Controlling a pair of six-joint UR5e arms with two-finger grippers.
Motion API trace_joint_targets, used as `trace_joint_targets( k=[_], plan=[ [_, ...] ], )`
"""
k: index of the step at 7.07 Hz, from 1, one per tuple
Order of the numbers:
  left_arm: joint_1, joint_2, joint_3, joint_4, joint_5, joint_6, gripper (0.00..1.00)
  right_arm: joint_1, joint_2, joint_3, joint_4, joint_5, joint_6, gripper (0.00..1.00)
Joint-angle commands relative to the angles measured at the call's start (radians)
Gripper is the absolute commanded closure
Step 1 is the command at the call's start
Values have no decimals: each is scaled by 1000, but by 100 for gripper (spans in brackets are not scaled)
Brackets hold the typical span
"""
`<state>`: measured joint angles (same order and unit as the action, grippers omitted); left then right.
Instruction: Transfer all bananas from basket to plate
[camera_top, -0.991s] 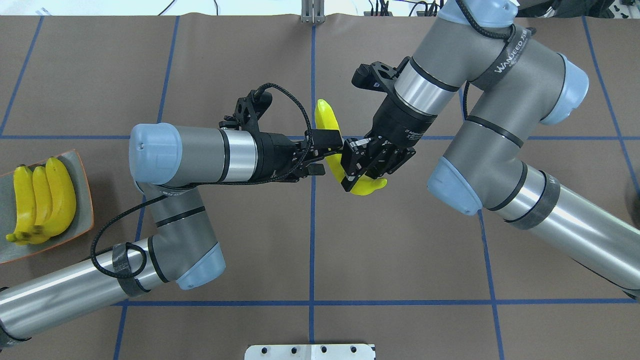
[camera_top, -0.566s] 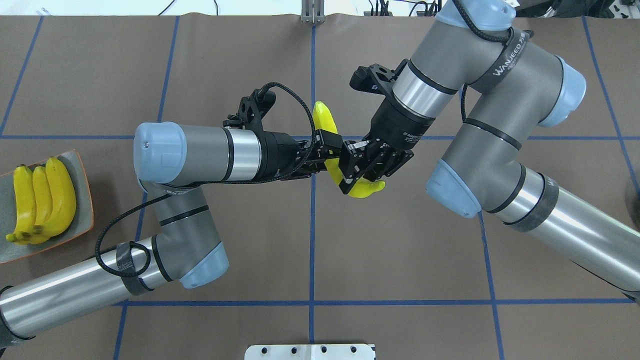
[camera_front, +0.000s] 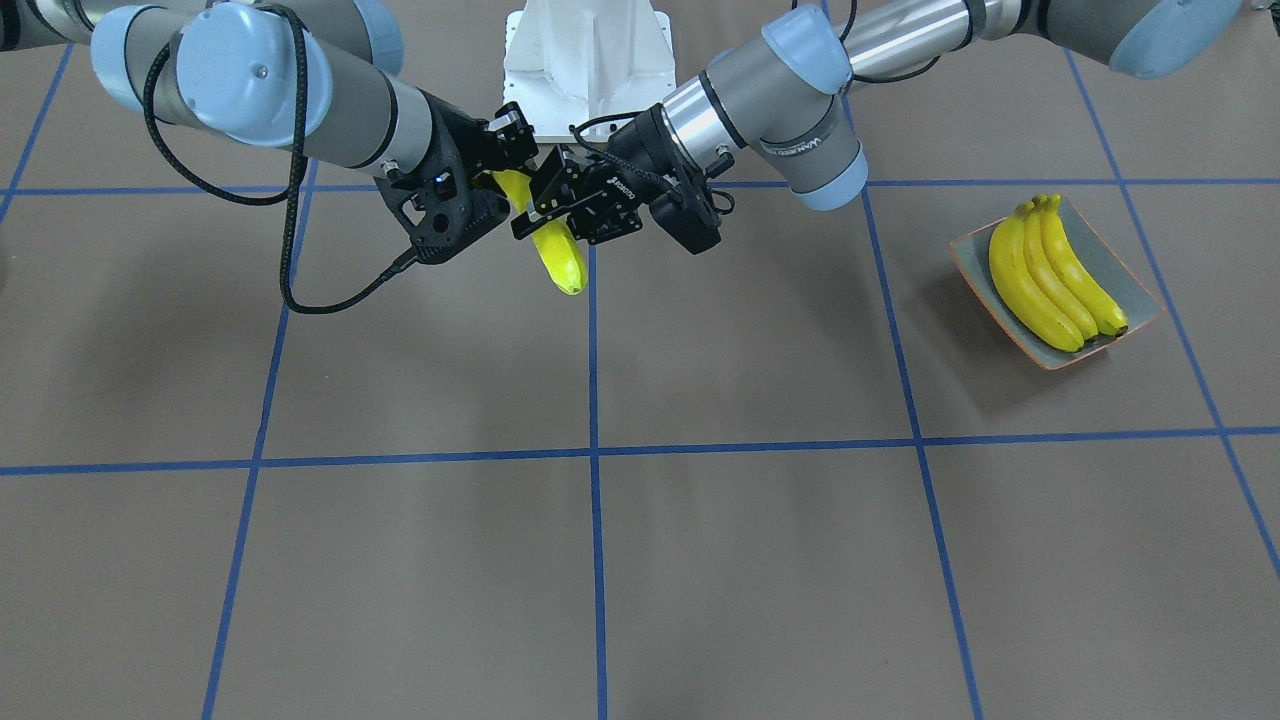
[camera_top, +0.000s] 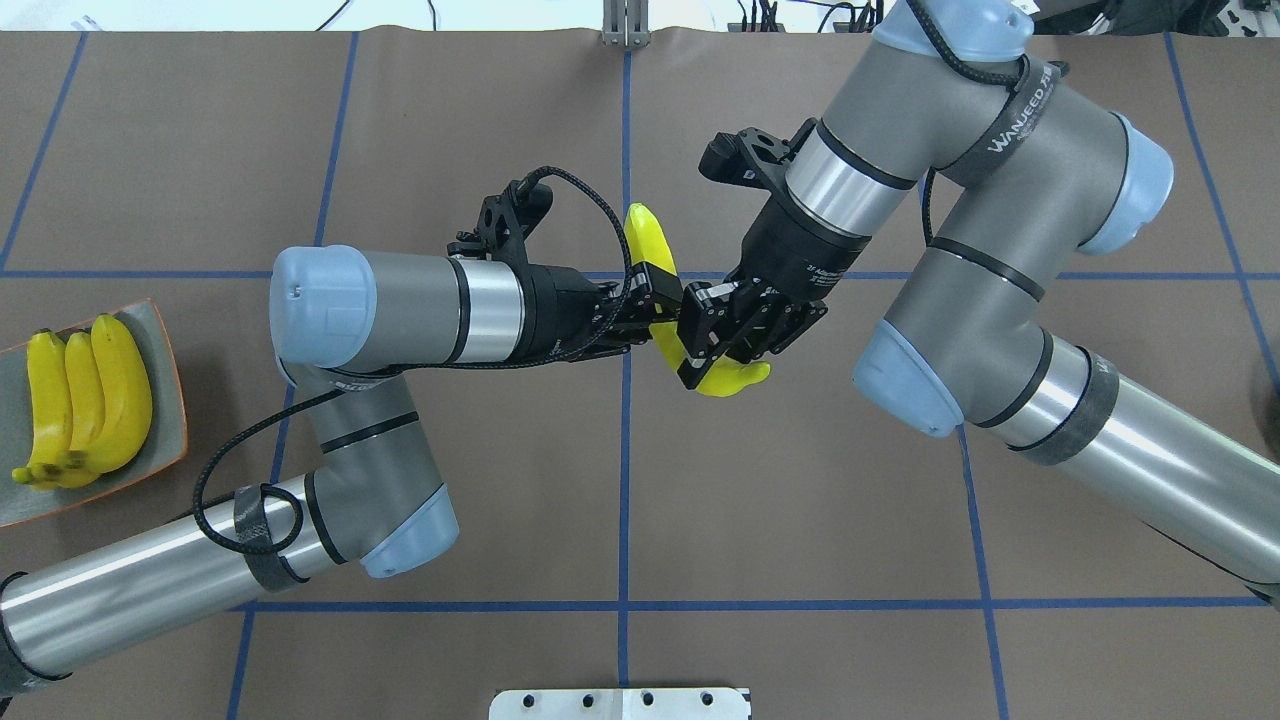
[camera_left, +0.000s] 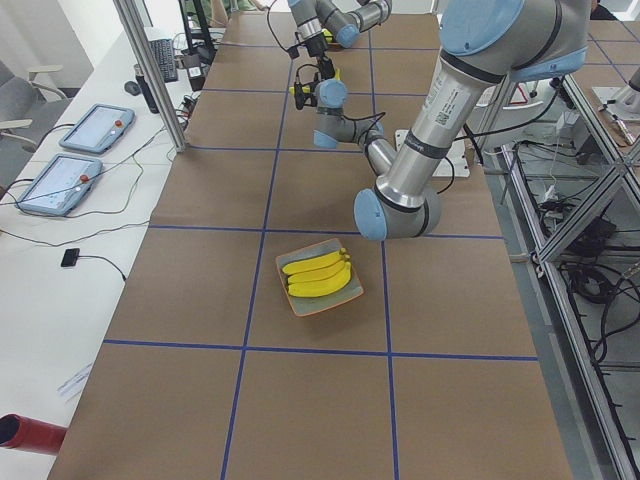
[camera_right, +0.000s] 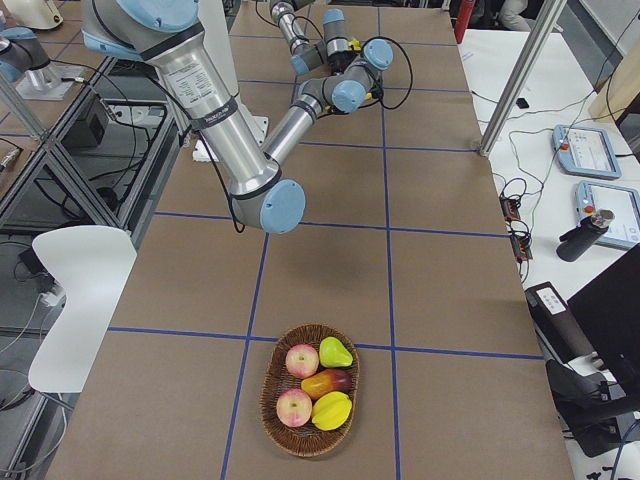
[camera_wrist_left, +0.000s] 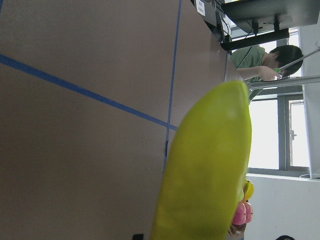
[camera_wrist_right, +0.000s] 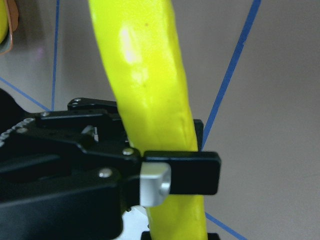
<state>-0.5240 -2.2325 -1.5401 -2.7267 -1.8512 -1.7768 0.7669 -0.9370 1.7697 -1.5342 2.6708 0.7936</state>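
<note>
Between your right gripper (camera_top: 702, 352) and left gripper (camera_top: 652, 308), off the table, sits the fourth banana (camera_top: 645, 240): right clamped on one end, left clenched on its middle. Well to the left of the left gripper, three bananas (camera_top: 95, 400) lie on the plate (camera_top: 172, 390).

Bare table (camera_top: 220, 200) separates the left tool (camera_top: 655, 305) from the plate (camera_top: 167, 420), which three bananas (camera_top: 95, 400) crowd.

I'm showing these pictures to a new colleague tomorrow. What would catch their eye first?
First, the banana held in mid-air over the table's middle, with the left gripper and the right gripper both clamped on it. Next, the plate at the robot's left end with three bananas side by side, and the basket of other fruit at the far right end.
</note>
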Motion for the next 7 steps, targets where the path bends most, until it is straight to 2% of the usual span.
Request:
trace_joint_targets(
  k=[1,2,7],
  plan=[
    [7,2,0,-1,0,-73,100,-3,1,-7,-1,0,1,49],
    [7,2,0,-1,0,-75,100,-6,0,-6,0,-2,24,1],
    [7,5,6,-1,-2,-73,100,9,-2,14,65,3,159,0]
  ],
)
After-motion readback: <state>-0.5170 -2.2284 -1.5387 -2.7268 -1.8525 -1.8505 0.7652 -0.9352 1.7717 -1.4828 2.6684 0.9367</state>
